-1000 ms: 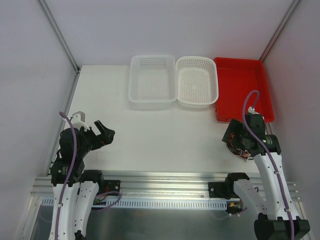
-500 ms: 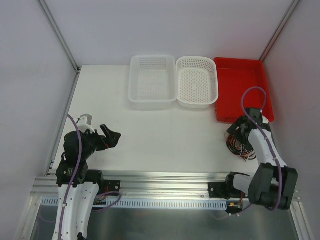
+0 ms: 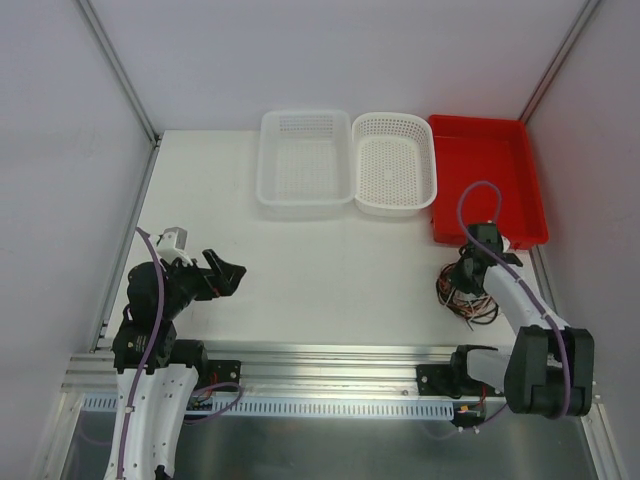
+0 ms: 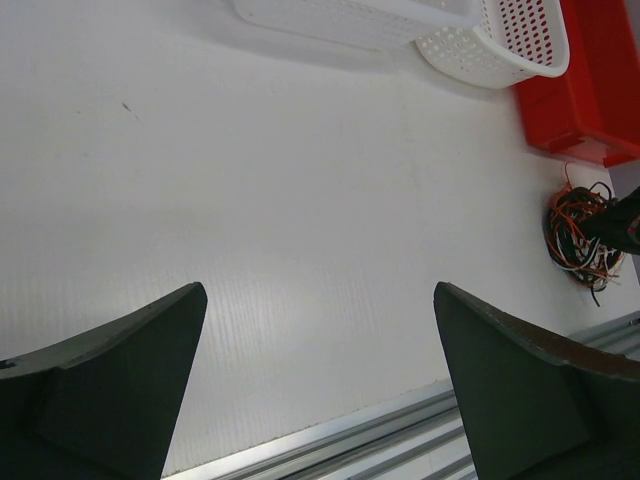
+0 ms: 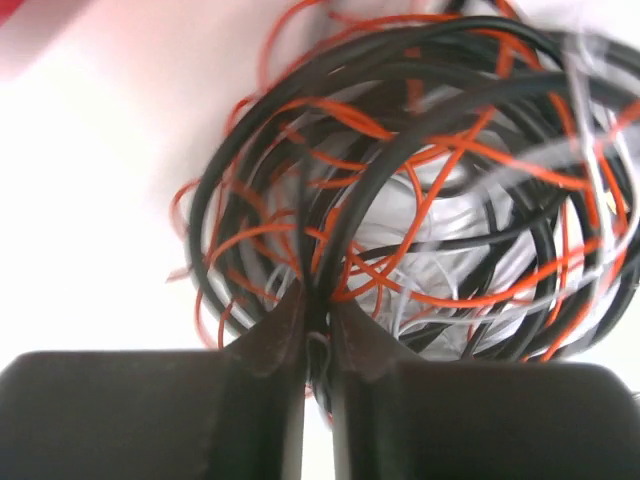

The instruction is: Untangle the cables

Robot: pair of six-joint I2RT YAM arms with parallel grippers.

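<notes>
1. Over the last second the right hand (image 3: 466,272) has swung left, away from the right edge of the tabletop (image 3: 330,270), and the cables (image 3: 460,296) have come with it.
2. The bundle now lies on the right side of the tabletop, just near of the red tray (image 3: 490,170) and a little farther in from the edge than before.
3. In the wrist view the right hand (image 5: 315,305) is pinched almost fully closed on a couple of black strands at the near rim of the cables (image 5: 430,200). The orange and white loops fan out beyond it, all knotted together.
4. The left hand (image 3: 222,272) has edged toward the centre and is spread wide with nothing in it. Its own camera shows bare tabletop between its fingers (image 4: 120,370) and the cables (image 4: 578,230) well off to the right.
5. I judge the drag as positioning only: no strand has been separated, so the untangling has barely started.
6. Room is tight to the right and far side, with the tray close by and the rail (image 3: 330,355) along the near edge.
7. The wide bare stretch in the middle, near of the two white baskets (image 3: 345,165), is the best room for pulling strands out, and both hands should reach it.
</notes>
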